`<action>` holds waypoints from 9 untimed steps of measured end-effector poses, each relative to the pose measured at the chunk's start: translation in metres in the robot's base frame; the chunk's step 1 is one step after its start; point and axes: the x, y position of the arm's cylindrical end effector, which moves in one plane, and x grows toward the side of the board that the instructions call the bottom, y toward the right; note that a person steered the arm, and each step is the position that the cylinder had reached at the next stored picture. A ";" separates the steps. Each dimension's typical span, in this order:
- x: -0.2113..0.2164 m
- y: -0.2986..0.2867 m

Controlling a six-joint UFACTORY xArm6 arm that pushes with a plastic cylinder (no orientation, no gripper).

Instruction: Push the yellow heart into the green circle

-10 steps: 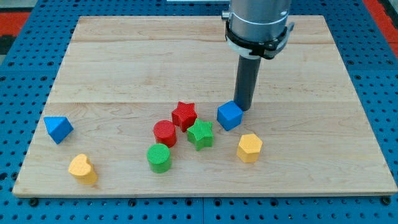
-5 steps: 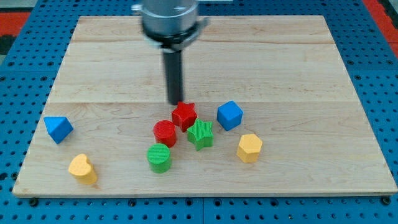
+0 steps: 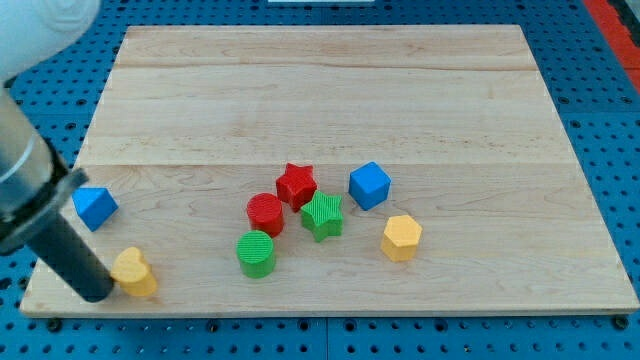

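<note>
1. One rod and no pincer: the arm ends in a straight dark rod, so there are no jaws to be apart, together or clamped. My tip sits at the near left corner of the wooden board, touching or just beside the left side of the yellow heart.
2. The yellow heart lies near the board's near edge, with the blue triangular block just beyond it, farther back and slightly left.
3. The green circle stands well apart to the right of the heart, near the board's middle.
4. Just behind the green circle is the red circle; the red star and green star crowd close on its right.
5. Farther right are the blue cube and, nearer, the yellow hexagon.
</note>
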 end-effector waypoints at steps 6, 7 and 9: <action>-0.042 -0.016; -0.042 0.026; -0.022 0.080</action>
